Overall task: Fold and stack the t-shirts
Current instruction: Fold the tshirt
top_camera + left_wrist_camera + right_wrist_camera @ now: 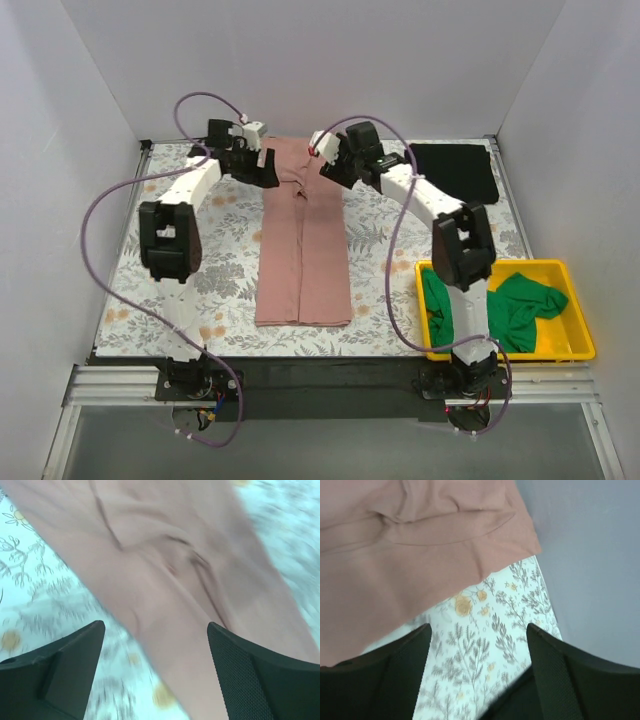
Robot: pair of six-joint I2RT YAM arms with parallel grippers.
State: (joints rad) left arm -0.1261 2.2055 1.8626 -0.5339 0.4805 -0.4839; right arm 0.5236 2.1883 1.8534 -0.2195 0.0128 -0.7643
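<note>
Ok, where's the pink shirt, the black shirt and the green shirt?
pink shirt (303, 250), top view, the middle of its long folded body.
black shirt (455, 172), top view, the centre of the flat dark cloth.
green shirt (522, 302), top view, its bunched-up right half.

We count three t-shirts: pink t-shirt, black t-shirt, green t-shirt, one each. We also see one yellow bin, one floral table cover and two arms, left arm and right arm.

pink t-shirt | black t-shirt | green t-shirt | yellow bin | floral covering
</note>
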